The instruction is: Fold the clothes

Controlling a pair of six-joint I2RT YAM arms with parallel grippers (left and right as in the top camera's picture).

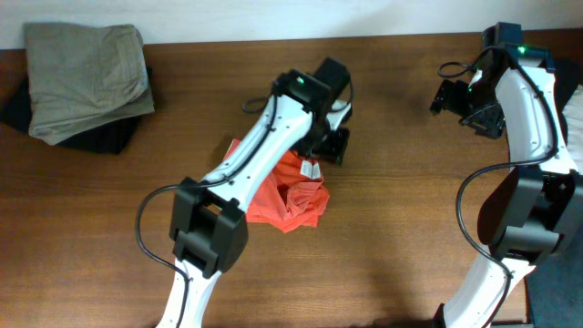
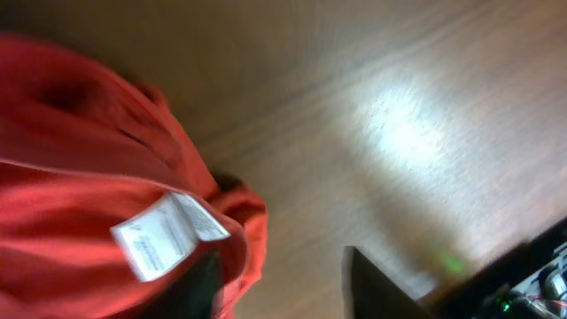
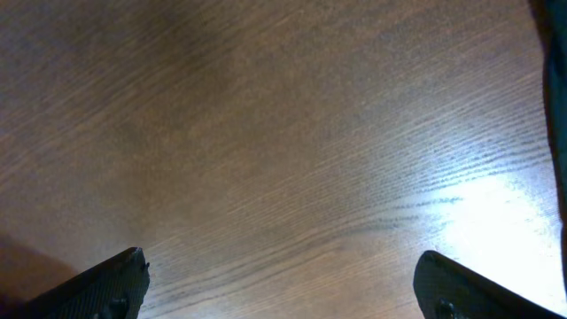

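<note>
The red-orange T-shirt [image 1: 293,196] lies crumpled in a heap at the middle of the wooden table, with a white care label [image 1: 310,169] showing on top. In the left wrist view the shirt [image 2: 80,204] fills the left side and the label [image 2: 164,235] is turned up. My left gripper [image 1: 333,142] is at the heap's far right edge. Its jaws [image 2: 283,288] are open, with one finger above the cloth and the other over bare wood. My right gripper [image 1: 454,97] is open and empty above bare table [image 3: 283,159] at the far right, well away from the shirt.
A khaki-olive folded garment [image 1: 86,77] lies at the far left corner on top of a black garment [image 1: 111,137]. The table's back edge meets a pale wall. The right arm reaches in from the table's front edge.
</note>
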